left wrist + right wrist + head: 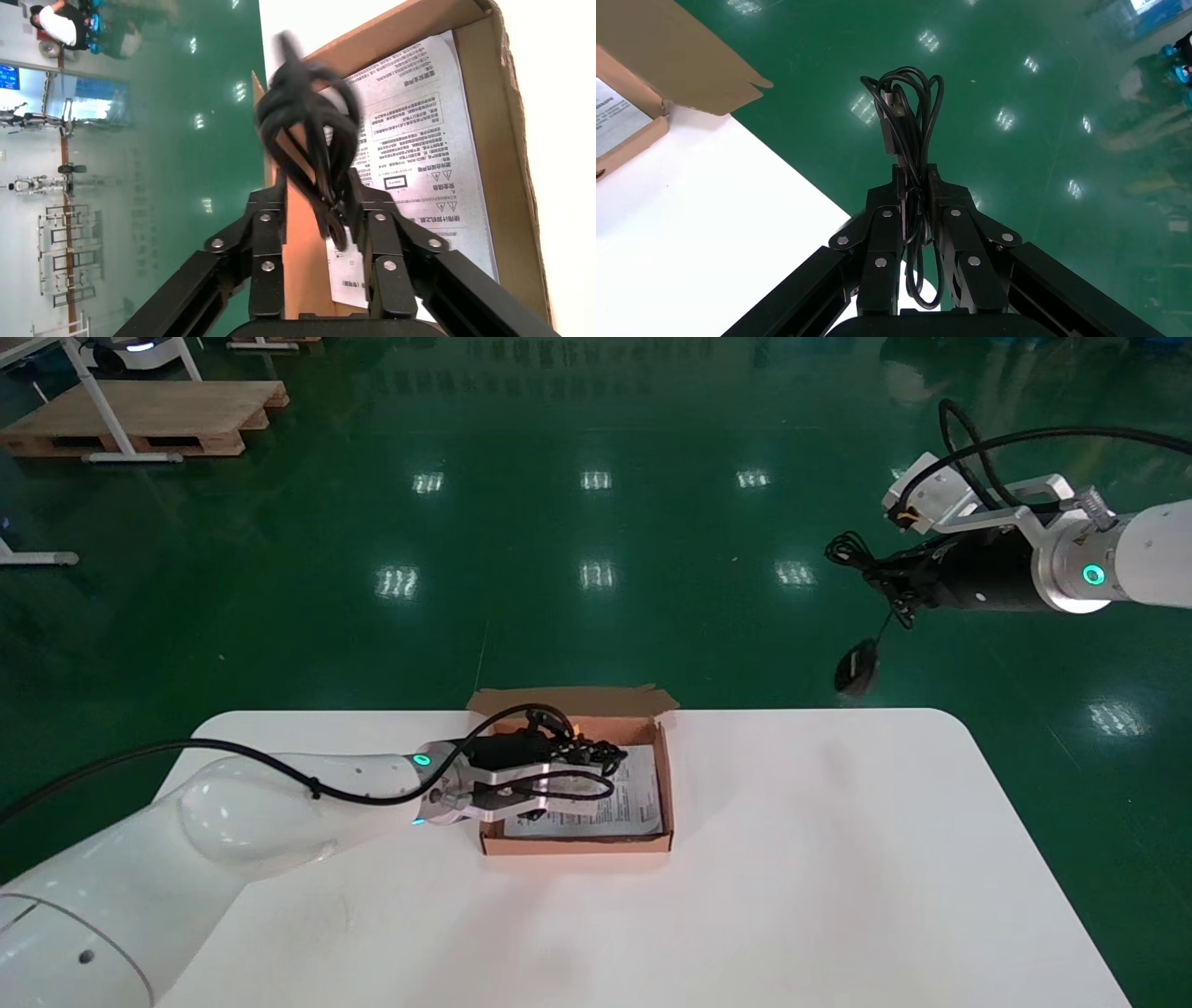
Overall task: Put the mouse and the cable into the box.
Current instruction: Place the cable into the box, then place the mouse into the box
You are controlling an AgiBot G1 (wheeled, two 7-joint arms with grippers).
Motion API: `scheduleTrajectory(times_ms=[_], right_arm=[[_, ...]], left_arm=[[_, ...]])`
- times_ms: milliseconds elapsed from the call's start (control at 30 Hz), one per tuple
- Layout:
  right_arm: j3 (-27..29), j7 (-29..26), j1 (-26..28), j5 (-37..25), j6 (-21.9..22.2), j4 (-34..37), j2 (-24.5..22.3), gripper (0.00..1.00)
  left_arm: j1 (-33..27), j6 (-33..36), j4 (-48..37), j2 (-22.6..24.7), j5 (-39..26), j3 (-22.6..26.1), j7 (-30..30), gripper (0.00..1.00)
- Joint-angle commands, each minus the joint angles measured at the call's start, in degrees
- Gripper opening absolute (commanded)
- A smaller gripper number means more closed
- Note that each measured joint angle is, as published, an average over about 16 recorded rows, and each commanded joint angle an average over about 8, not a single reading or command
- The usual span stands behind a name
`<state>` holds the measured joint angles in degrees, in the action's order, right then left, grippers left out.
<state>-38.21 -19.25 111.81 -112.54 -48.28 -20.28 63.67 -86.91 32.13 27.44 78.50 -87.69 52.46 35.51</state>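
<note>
Cable (579, 747) first: it is a black coil, and my left gripper (585, 768) grips it between its fingers (270, 232), right over the box (577, 845). In the left wrist view the coil (309, 119) sticks out past the fingertips of that gripper (320, 200), and one loose end trails back between them. Its outline is smeared there, so I cannot tell how the loops lie. The box is open cardboard, its lid flap folded back on the far side. It sits on the white table (819, 859) a little left of centre. A printed leaflet (635, 803) lies flat on the box floor, and the coil hangs above the leaflet's middle part. I cannot tell whether the coil touches the paper.

Further right the tabletop is bare white. My right gripper (880, 577) is raised high off the far right corner, well apart from the box. Its fingers (880, 232) are clenched on the mouse's bundled cord (905, 105), whose loops poke out past the tips. The mouse (857, 668) dangles below that gripper on a short run of cord, in the air, showing against the green floor (596, 617) just past the table's far edge.
</note>
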Motion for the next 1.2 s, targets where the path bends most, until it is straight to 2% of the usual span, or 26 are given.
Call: scheduleTrajectory(times_ms=[33, 633, 967, 1200], right_arm=[[0.0, 0.0, 0.0, 0.0, 0.0, 0.0, 0.0, 0.00], [0.1, 0.5, -0.1, 0.3, -0.6, -0.6, 0.0, 0.00], [0.3, 1.1, -0.3, 1.0, -1.8, -1.6, -0.1, 0.00], [0.5, 3.1, -1.3, 2.5, -3.4, -3.9, 1.3, 0.00]], left_arm=[[0.0, 0.0, 0.0, 0.0, -0.2, -0.1, 0.1, 1.00], [0.4, -0.1, 2.1, -1.4, -0.5, 0.4, -0.5, 1.00], [-0.7, -3.8, 1.4, -2.2, -1.1, 1.4, -4.6, 1.00], [-4.1, -8.0, -1.0, -5.4, -2.1, 0.7, -9.2, 1.00]])
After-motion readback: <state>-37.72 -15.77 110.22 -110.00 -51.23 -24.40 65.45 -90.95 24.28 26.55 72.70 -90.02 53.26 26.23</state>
